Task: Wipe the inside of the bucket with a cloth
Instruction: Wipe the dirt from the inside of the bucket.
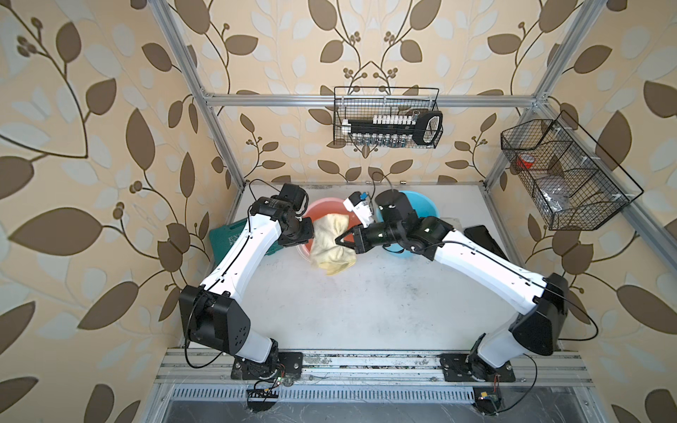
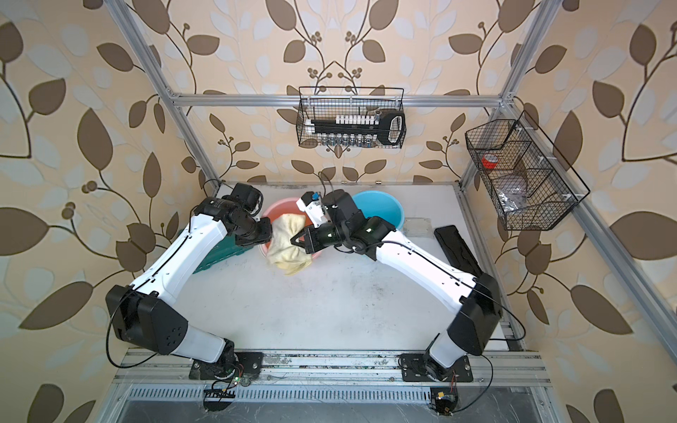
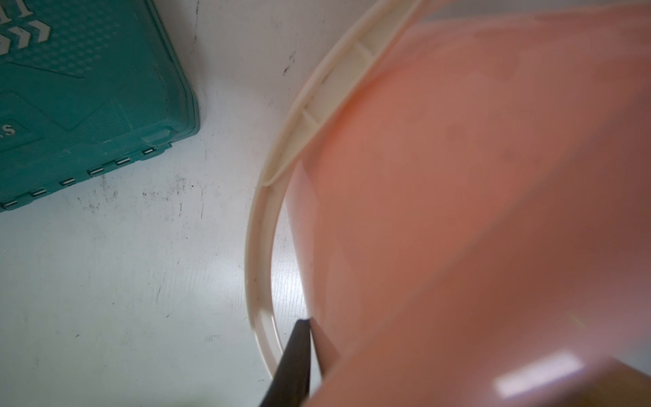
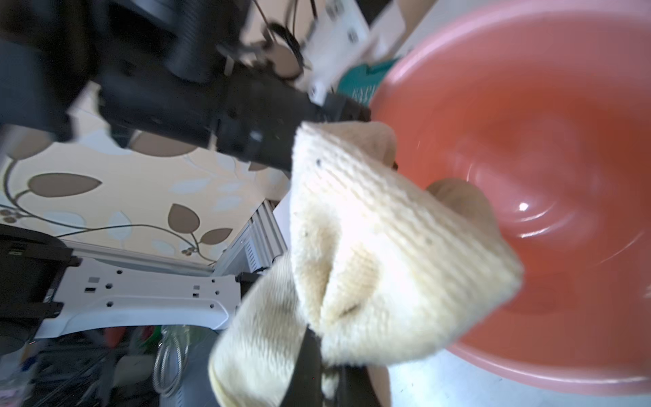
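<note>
On the scuffed white table (image 1: 366, 300), before leaf-patterned walls (image 1: 91, 146), the pink bucket (image 1: 324, 207) is clamped at its left rim by the left gripper (image 1: 310, 230). The cloth (image 1: 329, 245) is held over the bucket's mouth and near rim, its long axis laid far to near. It is pinched mid-length, at its right edge, by the closed right gripper (image 1: 337, 240). Soft, light and limp, it is judged best taken bunched at the middle.

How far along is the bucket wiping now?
Done: right pincer holds the cloth, left pincer grips the rim of the pink bucket. In hand: the cloth sits at the mouth, partly hanging over the rim. Left: apparently the inside wiping itself.
</note>
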`<state>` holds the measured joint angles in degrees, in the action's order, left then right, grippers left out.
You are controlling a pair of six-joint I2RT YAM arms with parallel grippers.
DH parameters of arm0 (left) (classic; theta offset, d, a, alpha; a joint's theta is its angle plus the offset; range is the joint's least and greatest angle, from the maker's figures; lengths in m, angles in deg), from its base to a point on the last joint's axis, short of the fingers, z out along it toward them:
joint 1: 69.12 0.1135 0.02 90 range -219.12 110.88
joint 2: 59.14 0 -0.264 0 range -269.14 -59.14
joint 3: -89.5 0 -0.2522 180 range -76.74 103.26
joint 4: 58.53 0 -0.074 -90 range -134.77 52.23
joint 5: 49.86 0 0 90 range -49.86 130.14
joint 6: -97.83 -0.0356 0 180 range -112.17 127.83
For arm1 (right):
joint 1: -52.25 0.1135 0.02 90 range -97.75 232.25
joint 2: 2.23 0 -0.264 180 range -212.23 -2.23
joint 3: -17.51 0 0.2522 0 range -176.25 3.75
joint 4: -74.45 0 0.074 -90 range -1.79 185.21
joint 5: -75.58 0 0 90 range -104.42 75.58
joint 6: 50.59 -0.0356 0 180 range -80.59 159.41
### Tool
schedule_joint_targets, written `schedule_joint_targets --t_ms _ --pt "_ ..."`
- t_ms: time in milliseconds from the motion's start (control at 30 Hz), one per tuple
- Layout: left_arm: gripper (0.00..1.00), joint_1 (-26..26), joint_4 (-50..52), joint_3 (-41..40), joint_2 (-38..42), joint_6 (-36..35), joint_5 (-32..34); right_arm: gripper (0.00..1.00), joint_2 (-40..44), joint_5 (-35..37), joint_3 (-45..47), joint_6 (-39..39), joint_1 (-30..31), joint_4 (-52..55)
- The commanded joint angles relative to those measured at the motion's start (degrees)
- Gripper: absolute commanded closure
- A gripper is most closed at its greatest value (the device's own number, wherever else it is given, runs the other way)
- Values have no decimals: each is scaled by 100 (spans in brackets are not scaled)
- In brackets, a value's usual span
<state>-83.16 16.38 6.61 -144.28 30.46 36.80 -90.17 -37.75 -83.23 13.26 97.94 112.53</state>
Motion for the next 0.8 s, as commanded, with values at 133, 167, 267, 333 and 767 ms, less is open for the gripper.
schedule_joint_targets --t_ms 133,167,267,333,767 --pt "100 33 -260 165 159 140 -537 100 -307 1838 -581 744 93 886" --pt "100 33 -269 168 157 150 -598 100 -406 2006 -595 772 99 876" --pt "100 33 -199 245 102 140 -857 100 -765 2520 -766 891 151 899" --pt "100 33 -64 367 15 132 -999 100 -1084 3031 -1031 1063 232 1070" --pt "100 35 666 743 -216 197 -1974 100 -2407 5740 -1467 1769 597 643"
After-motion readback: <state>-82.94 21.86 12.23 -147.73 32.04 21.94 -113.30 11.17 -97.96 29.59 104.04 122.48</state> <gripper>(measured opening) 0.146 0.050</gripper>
